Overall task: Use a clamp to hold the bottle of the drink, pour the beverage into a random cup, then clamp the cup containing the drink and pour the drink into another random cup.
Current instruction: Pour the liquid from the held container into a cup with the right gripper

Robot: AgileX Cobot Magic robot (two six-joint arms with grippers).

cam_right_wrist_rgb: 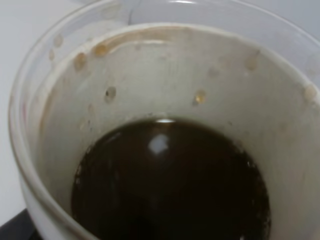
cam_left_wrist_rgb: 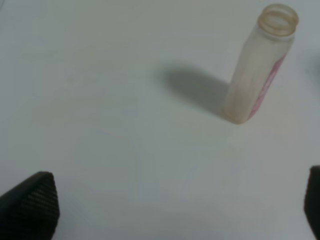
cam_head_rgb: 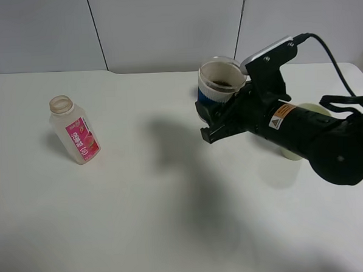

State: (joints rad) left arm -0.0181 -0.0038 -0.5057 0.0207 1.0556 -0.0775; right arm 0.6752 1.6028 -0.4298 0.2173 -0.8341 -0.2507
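The right end effector (cam_head_rgb: 220,119) held the filled cup (cam_head_rgb: 221,82) aloft, second pour in hand; next it needed tilting over the other cup (cam_head_rgb: 317,109). The left end effector (cam_left_wrist_rgb: 170,210) gaped wide.

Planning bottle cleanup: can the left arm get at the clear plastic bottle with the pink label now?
Probably yes. The clear plastic bottle with the pink label stands upright, alone on the white table; the left wrist view shows only bare surface between it and the open left tool.
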